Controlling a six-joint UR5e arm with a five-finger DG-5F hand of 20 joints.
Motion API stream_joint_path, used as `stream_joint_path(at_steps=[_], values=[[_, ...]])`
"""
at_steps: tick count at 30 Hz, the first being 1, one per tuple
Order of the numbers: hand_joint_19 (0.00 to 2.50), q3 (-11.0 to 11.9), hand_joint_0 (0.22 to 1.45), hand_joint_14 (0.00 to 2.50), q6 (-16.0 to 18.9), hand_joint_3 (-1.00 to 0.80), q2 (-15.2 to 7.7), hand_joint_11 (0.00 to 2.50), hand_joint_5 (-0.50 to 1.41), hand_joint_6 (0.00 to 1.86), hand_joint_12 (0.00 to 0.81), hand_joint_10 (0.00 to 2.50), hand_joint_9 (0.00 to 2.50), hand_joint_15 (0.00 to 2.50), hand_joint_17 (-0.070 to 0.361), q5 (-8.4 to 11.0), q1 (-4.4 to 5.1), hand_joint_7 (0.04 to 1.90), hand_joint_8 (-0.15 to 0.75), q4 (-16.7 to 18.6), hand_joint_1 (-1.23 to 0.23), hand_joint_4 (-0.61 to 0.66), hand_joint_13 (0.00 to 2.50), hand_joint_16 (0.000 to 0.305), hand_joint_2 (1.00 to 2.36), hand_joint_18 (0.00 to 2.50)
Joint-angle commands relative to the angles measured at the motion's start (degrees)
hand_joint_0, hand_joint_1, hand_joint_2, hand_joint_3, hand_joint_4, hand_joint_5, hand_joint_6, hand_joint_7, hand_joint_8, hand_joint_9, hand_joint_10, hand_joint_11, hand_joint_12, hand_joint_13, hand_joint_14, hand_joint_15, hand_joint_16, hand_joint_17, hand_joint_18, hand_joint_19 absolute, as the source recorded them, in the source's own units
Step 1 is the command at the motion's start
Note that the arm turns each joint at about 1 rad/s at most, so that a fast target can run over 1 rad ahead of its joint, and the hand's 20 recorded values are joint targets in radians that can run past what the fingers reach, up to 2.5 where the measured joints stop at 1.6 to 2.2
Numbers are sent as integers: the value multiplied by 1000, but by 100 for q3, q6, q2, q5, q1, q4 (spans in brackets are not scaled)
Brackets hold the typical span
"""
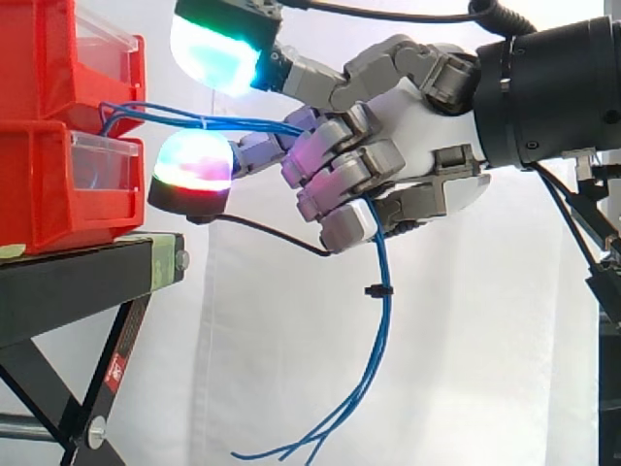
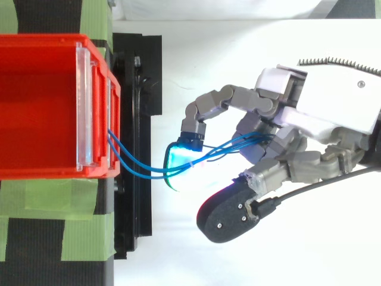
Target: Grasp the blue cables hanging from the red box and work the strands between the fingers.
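Observation:
Thin blue cables (image 1: 378, 320) run out of the stacked red bins (image 1: 58, 136) at the left, cross to my hand (image 1: 408, 146) and pass in among its curled fingers. Below the hand the strands hang down, bound by a small black tie (image 1: 375, 289), and fan out at their ends near the bottom. In the top view the cables (image 2: 143, 170) leave the front of the red bin (image 2: 41, 107) and reach the hand (image 2: 321, 113). Two fingers stick out toward the bins, one glowing pad (image 1: 215, 47) above the cables and one (image 1: 192, 165) below.
The bins rest on a black stand (image 1: 78, 282) with green tape on its top (image 2: 53, 220) and slanted legs below. A white curtain hangs behind. Open space lies under the hand, to the right of the stand.

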Motion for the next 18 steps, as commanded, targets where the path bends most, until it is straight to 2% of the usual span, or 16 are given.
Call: stream_joint_path(at_steps=[1, 3, 6, 9, 11, 12, 15, 18], values=[[777, 0, 857, 2500, -11, -1000, -2, 2500, 56, 788, 692, 2500, 1864, 1814, 192, 23, 2, 1039, 556, 10, -681, 227, 2105, 255, 1000, 2500], [777, 0, 851, 2500, -11, -1000, -2, 2500, 71, 756, 692, 2500, 1864, 1814, 192, 23, 2, 1044, 556, 10, -664, 232, 2105, 255, 1000, 2500], [777, 0, 831, 2500, -20, -1000, -2, 2500, 105, 562, 692, 2500, 1864, 1814, 192, 23, 2, 1121, 556, 19, -645, 248, 2105, 255, 1000, 2500], [777, -9, 825, 2500, -20, -1000, -2, 2500, 109, 497, 692, 2500, 1864, 1814, 192, 58, 2, 1144, 556, 1, -633, 250, 2105, 255, 1000, 2500], [777, 0, 823, 2500, -29, -1000, -2, 2500, 112, 482, 692, 2500, 1864, 1814, 192, 234, -7, 1152, 556, -8, -631, 258, 2105, 255, 1000, 2500], [777, 0, 823, 2500, -29, -1000, -11, 2500, 112, 477, 692, 2500, 1864, 1814, 192, 392, -24, 1154, 556, -8, -630, 256, 2105, 255, 1000, 2500], [777, -9, 822, 2500, -73, -1000, -2, 2500, 111, 472, 692, 2500, 1864, 1814, 192, 718, 2, 1161, 556, -8, -630, 251, 2105, 255, 1000, 2500], [777, 0, 822, 2500, -178, -1000, -2, 2500, 108, 475, 692, 2500, 1864, 1814, 192, 832, 2, 1157, 556, 19, -630, 249, 2105, 255, 1000, 2500]])
